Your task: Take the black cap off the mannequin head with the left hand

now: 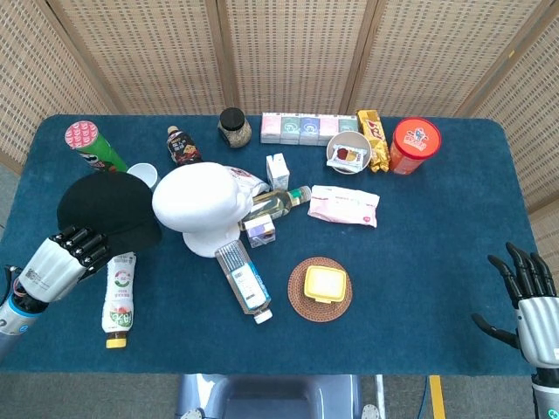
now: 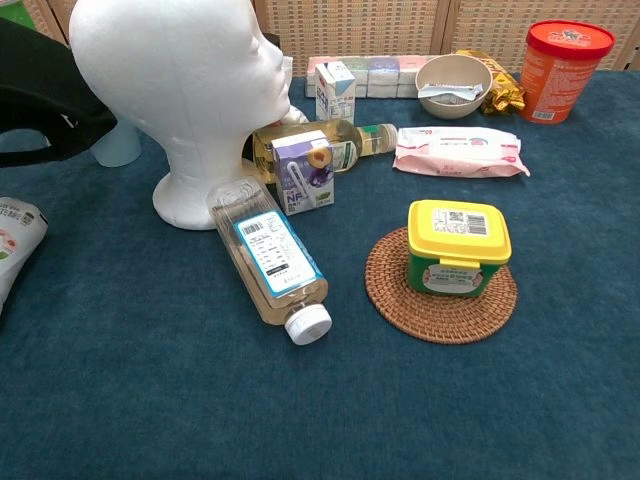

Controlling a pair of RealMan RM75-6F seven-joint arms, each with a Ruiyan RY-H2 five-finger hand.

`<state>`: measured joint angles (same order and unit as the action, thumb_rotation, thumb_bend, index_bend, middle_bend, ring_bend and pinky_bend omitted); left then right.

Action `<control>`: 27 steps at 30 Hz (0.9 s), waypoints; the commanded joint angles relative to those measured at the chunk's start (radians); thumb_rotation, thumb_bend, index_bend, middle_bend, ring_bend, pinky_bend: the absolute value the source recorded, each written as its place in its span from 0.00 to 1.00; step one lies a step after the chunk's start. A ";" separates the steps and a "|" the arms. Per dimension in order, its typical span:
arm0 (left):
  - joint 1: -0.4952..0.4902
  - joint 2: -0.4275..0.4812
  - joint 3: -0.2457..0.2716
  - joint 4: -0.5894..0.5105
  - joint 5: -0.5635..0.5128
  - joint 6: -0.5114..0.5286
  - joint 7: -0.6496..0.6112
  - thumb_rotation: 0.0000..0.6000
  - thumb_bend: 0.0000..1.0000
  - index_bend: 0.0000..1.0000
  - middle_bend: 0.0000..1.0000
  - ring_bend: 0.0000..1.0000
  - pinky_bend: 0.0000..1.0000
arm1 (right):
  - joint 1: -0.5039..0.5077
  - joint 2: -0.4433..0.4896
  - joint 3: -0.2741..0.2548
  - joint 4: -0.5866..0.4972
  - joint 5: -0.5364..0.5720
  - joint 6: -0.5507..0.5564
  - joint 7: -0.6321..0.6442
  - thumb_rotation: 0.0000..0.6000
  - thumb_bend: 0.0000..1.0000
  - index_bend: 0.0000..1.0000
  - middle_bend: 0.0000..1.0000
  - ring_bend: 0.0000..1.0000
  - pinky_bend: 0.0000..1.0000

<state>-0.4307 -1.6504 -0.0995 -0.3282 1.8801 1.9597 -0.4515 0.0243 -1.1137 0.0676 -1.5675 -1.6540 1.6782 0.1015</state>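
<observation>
Left hand point(image 1: 65, 262) is gripping the black cap point(image 1: 109, 212) by its near edge, fingers curled over the fabric, low at the table's point(image 1: 419, 288) left side. That cap is sitting off the head point(image 1: 199, 209), just to its left, and in the chest view it is showing as a dark shape at the left edge, beside the bare white head. A white bottle point(image 1: 120, 288) with a yellow lid is lying just beside the hand, its upper end tucked under the cap's edge. Behind the cap a green can point(image 1: 94, 148) with a pink top is standing, and a pale cup point(image 1: 143, 175) is peeking out between the can and the head. Against the front of the head a clear bottle point(image 1: 244, 279) is lying on its side, with a small purple carton point(image 1: 259, 230) and a second, glass bottle point(image 1: 278, 202) beside the face. Further right a yellow box point(image 1: 325, 285) is sitting on a woven coaster point(image 1: 301, 305), and a pink packet point(image 1: 345, 205) is lying beyond it. Right hand point(image 1: 528, 301) is hanging at the table's near right corner with its fingers spread, holding nothing.
</observation>
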 commanded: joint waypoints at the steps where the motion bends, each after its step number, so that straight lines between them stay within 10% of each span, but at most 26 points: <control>1: 0.012 -0.017 0.017 0.036 -0.024 -0.021 -0.032 1.00 0.33 0.70 0.50 0.44 0.62 | -0.002 0.002 0.001 0.000 0.002 0.003 0.004 1.00 0.00 0.13 0.01 0.00 0.00; 11: 0.038 -0.010 0.058 0.058 -0.081 -0.073 -0.082 1.00 0.00 0.19 0.14 0.19 0.41 | 0.000 0.000 0.001 -0.001 0.003 -0.001 -0.002 1.00 0.00 0.13 0.01 0.00 0.00; 27: 0.090 0.136 0.115 -0.176 -0.114 -0.054 -0.259 1.00 0.00 0.00 0.00 0.00 0.18 | -0.003 0.002 0.003 -0.008 0.007 0.003 -0.006 1.00 0.00 0.13 0.01 0.00 0.00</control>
<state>-0.3522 -1.5529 -0.0021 -0.4607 1.7624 1.9099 -0.7106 0.0217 -1.1116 0.0708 -1.5753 -1.6465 1.6810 0.0951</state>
